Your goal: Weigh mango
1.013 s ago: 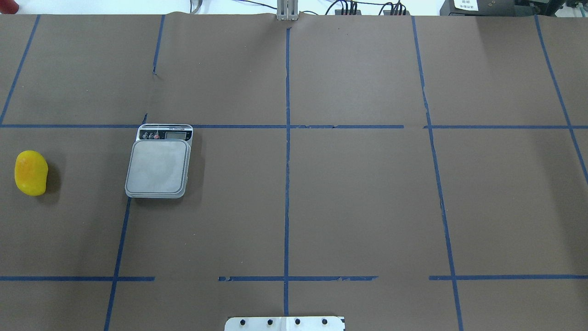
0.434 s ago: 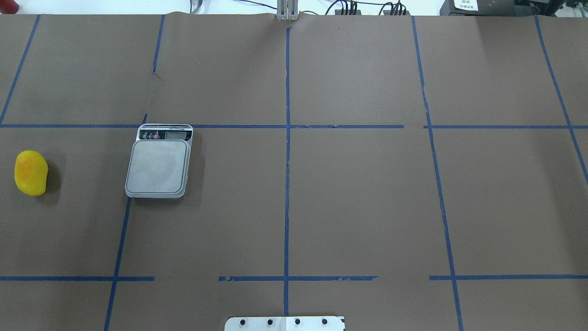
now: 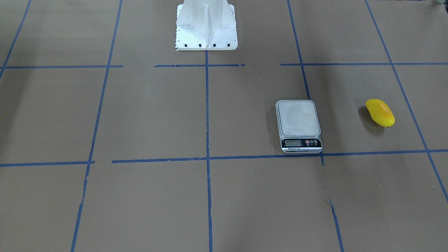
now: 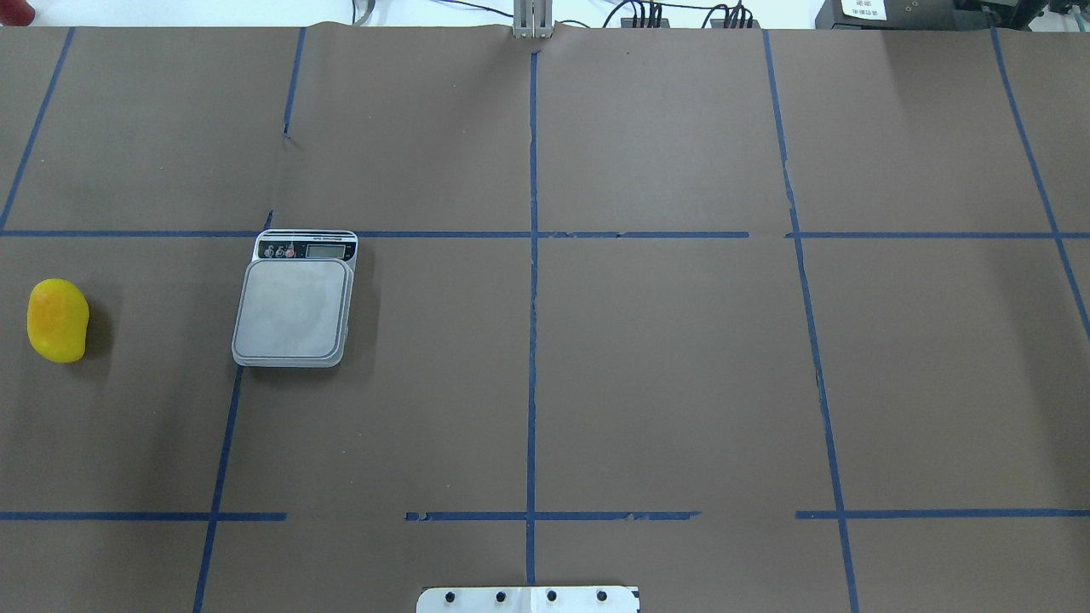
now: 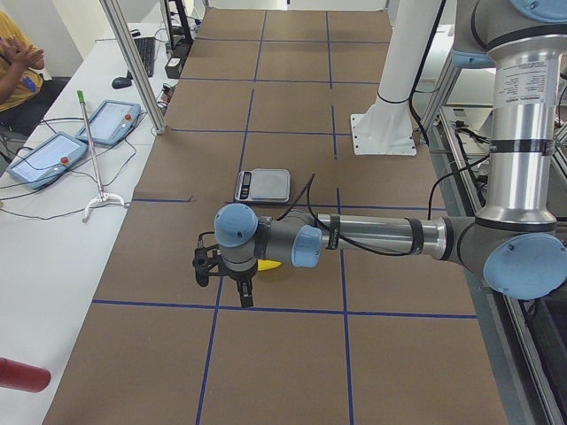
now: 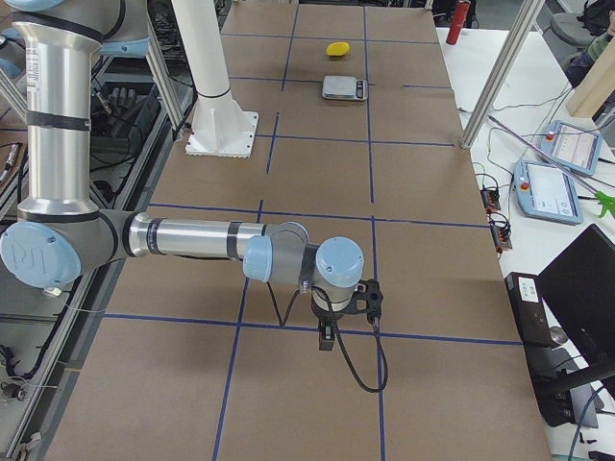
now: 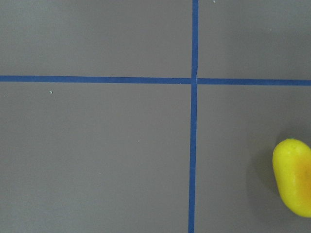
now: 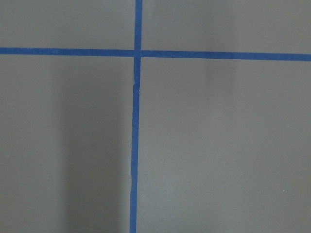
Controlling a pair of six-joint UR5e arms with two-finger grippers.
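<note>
The yellow mango (image 4: 58, 321) lies on the brown table at the far left, also seen in the front view (image 3: 380, 112) and at the right edge of the left wrist view (image 7: 294, 177). The silver scale (image 4: 294, 306) (image 3: 298, 125) stands to its right with a bare platform, apart from the mango. My left gripper (image 5: 241, 292) hangs above the table close to the mango (image 5: 268, 264), which the wrist partly hides. My right gripper (image 6: 327, 334) hangs over bare table far from the scale (image 6: 345, 87). I cannot tell if either is open or shut.
The white robot pedestal (image 3: 206, 24) stands at the table's middle edge. Blue tape lines (image 4: 532, 340) grid the brown cover. A side bench holds tablets (image 5: 53, 150) and cables. A red bottle (image 6: 459, 19) stands past the table's far end.
</note>
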